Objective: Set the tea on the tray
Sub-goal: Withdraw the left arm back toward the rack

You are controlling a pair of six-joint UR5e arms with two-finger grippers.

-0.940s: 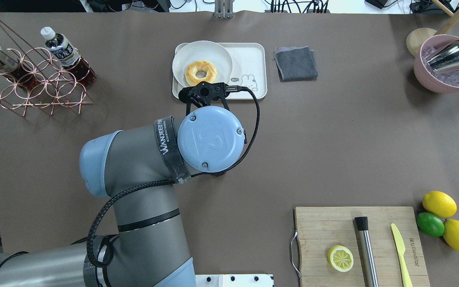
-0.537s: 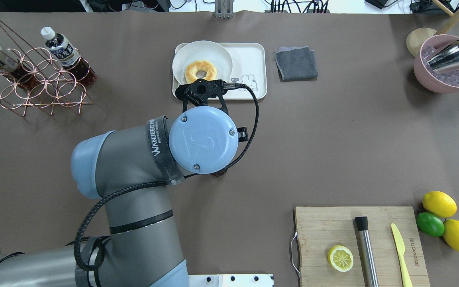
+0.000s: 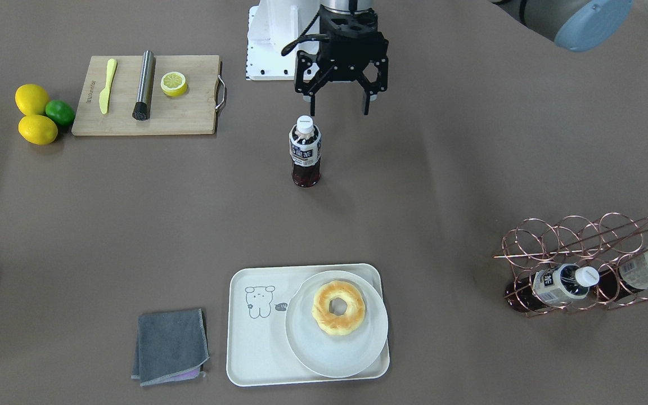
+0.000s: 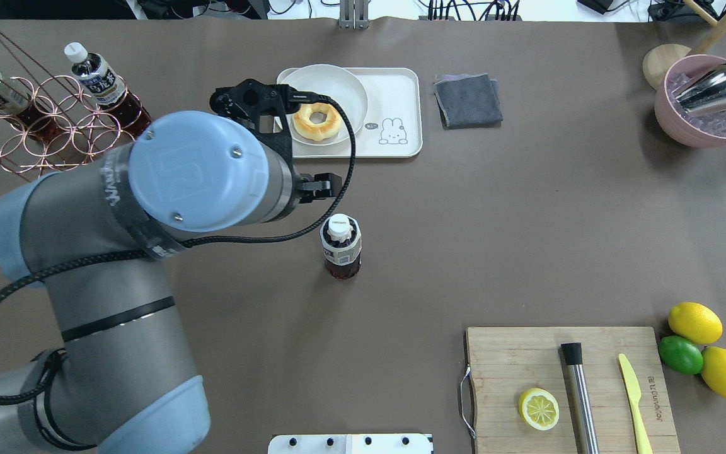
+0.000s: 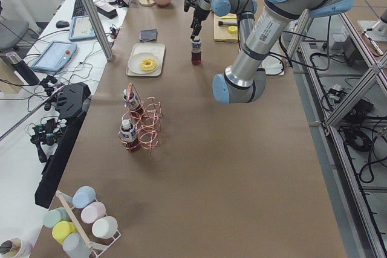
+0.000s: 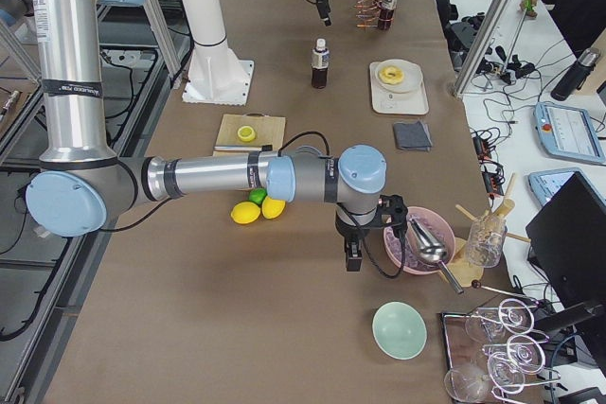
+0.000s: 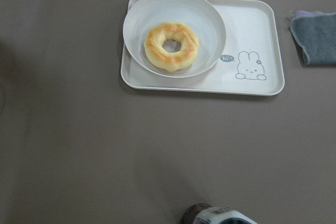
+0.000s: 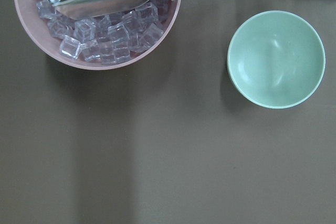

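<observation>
Left pincer (image 3: 339, 104), spread wide, hangs beside the upright tea (image 3: 305, 152) at the tabletop (image 3: 470, 169) middle; the right pincer (image 6: 352, 253) hangs near the pink ice bowl, too small to tell if it is open.

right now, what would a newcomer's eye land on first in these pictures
The lone tea bottle standing upright in the middle of the brown table, with the left gripper hanging above it, jaws open and clear of it. Next, the golden doughnut on its white plate on the cream tray, at the table edge far from the robot.

"hi~" on tray (image 7: 254, 27) (speech bubble (image 7: 227, 58))
</observation>
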